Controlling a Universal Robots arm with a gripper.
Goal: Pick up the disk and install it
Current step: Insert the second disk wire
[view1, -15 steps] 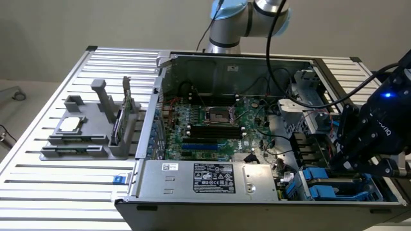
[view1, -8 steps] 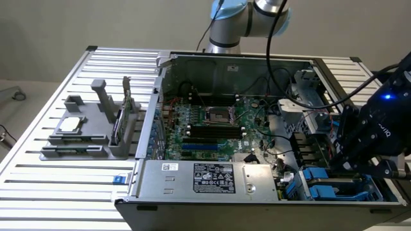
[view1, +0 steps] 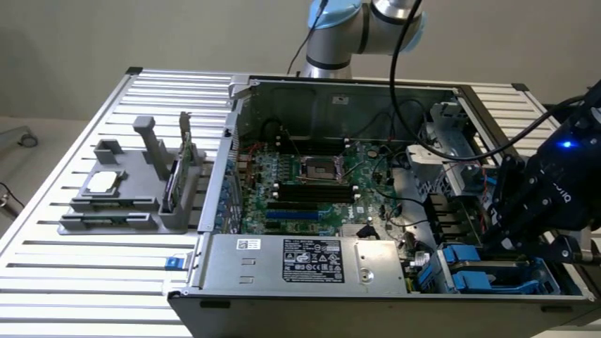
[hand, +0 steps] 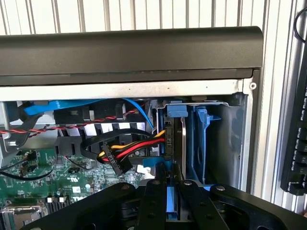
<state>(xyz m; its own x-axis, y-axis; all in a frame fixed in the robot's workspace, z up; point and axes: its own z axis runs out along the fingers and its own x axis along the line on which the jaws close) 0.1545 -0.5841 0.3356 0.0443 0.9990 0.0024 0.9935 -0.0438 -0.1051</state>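
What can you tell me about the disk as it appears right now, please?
The disk stands on edge in the drive bay at the corner of the computer case, seen as a thin dark-and-silver slab framed by a bright blue plastic carrier with a blue tab at its far end. The gripper is closed on its near edge, fingers on either side. Beside it sits an empty blue carrier rail, and a bundle of red, yellow and black cables ends close to it on the motherboard side.
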